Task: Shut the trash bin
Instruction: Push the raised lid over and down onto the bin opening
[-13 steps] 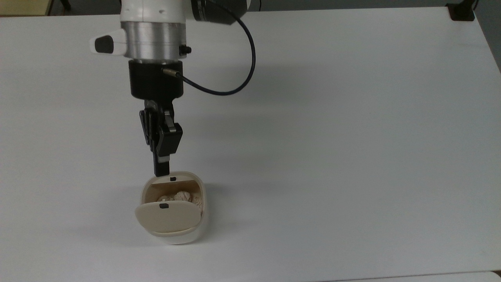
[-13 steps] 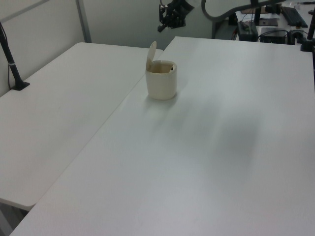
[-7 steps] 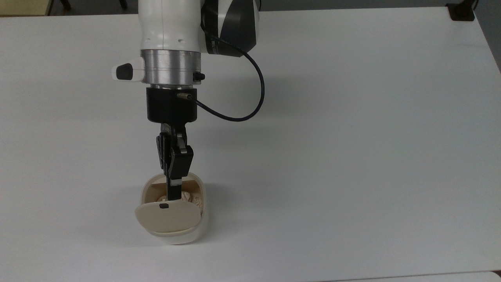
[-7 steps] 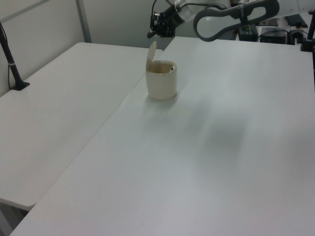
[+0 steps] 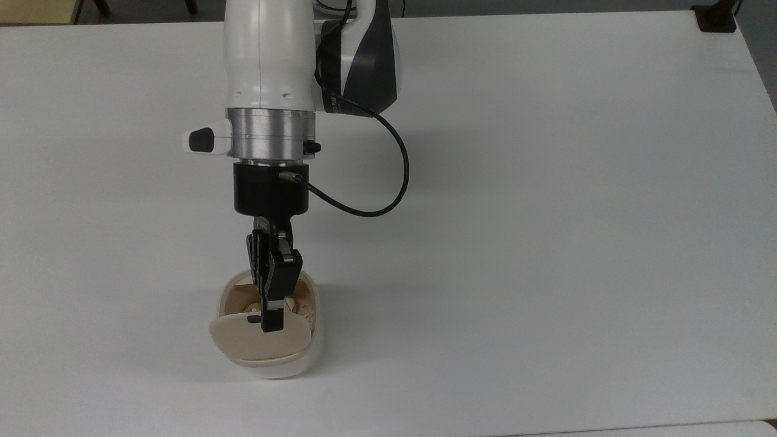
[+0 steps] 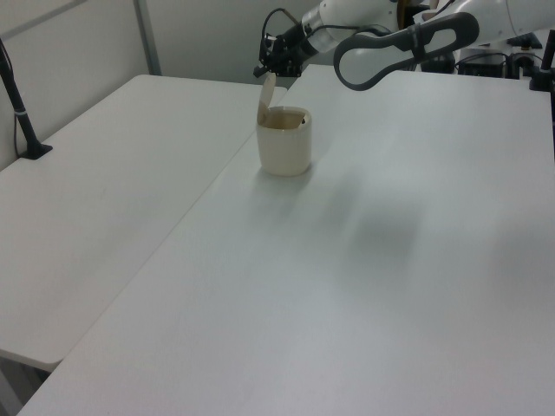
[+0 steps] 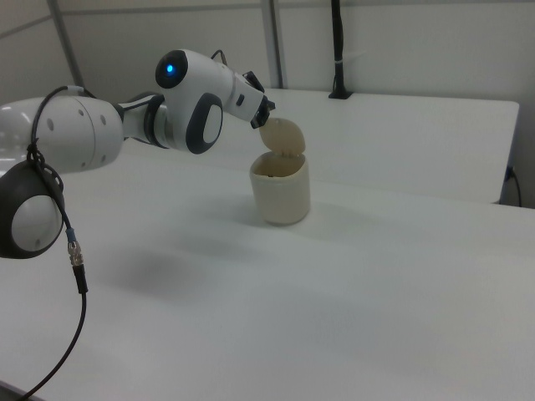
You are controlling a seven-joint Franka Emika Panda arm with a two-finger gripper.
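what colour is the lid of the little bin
Beige, with a small black square mark; the raised hinged lid of the white trash bin shows best in the top view.

Bright even overhead light; soft faint shadows on white table (image 5: 546, 182); mild blur

A smooth, matt plastic trash bin (image 5: 267, 358) with a beige lid (image 5: 255, 340) stands on a matt white table (image 5: 546, 212). The arm's glossy white shell (image 5: 270, 54) meets a brushed-metal ring (image 5: 270, 133) above the matt black gripper (image 5: 272, 325).

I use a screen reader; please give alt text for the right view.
A small white desktop trash bin stands on a white table, its beige hinged lid raised. The white robot arm's black claw is at the lid's top edge.
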